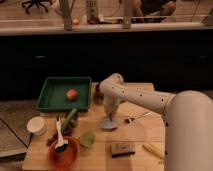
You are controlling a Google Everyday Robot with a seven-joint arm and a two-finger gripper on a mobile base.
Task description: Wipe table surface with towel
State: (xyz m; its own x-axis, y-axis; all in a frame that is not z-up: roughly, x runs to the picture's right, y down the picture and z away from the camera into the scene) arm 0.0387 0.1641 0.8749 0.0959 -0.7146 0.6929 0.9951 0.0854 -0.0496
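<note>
A grey-blue towel (107,123) lies bunched on the wooden table (135,137) near its middle. My gripper (108,114) points straight down onto the top of the towel, at the end of my white arm (145,99) that reaches in from the right. The towel hangs in a cone shape under the gripper and its lower edge touches the table.
A green tray (55,98) with an orange fruit (72,94) stands at the back left. A white cup (36,125), a green cucumber (70,118), a small green cup (87,138), an orange bowl (64,152) with a white utensil, a dark sponge (122,149) and a yellow item (152,149) lie along the front.
</note>
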